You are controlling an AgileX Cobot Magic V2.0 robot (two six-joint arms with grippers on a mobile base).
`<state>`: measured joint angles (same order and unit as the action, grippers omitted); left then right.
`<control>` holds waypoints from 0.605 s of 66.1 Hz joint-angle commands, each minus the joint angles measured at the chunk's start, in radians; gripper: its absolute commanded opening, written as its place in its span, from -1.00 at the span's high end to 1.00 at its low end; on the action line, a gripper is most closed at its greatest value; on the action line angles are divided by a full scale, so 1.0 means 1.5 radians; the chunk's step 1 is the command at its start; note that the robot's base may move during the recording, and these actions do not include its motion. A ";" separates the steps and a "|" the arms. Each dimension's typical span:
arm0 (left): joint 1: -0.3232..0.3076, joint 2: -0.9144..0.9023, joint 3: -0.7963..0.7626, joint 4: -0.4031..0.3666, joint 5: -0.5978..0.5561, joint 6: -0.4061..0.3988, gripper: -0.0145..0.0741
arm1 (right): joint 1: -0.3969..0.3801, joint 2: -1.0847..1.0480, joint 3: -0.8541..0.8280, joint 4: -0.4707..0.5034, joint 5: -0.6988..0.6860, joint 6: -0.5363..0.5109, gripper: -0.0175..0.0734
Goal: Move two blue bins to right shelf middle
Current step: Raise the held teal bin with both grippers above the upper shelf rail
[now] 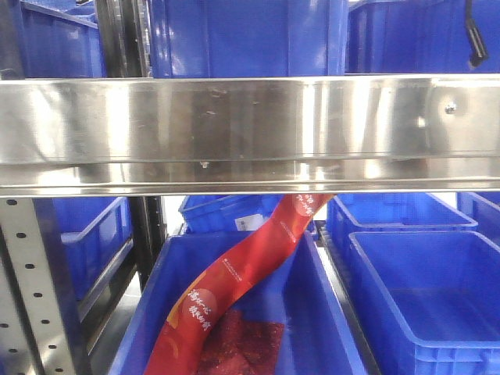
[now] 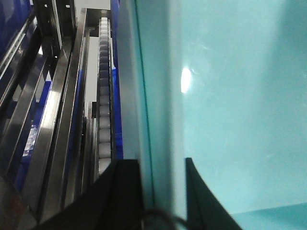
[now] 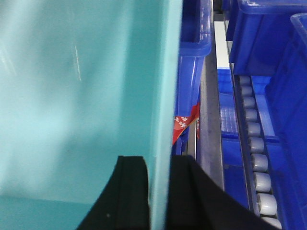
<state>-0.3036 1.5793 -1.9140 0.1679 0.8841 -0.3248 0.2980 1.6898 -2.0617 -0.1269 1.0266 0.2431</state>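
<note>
Pale cyan bin (image 2: 230, 110), smooth glossy wall, clamped by left hand (image 2: 163, 191) and right hand (image 3: 158, 191).

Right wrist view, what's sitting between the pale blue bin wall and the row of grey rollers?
In the right wrist view, between the pale bin and the rollers lie a dark blue crate, a red strip and a steel rail.
</note>
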 commanded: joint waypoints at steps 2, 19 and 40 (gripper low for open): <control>-0.006 -0.016 -0.013 -0.030 -0.099 0.008 0.92 | 0.004 -0.010 -0.008 0.011 -0.053 -0.006 0.98; -0.006 -0.016 -0.013 -0.030 -0.099 0.008 0.92 | 0.004 -0.010 -0.008 0.011 -0.053 -0.006 0.98; -0.006 -0.016 -0.013 -0.030 -0.148 0.008 0.92 | 0.004 -0.010 -0.008 0.011 -0.061 -0.006 0.98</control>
<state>-0.3036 1.5793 -1.9140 0.1679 0.8841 -0.3248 0.2980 1.6898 -2.0617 -0.1269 1.0266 0.2431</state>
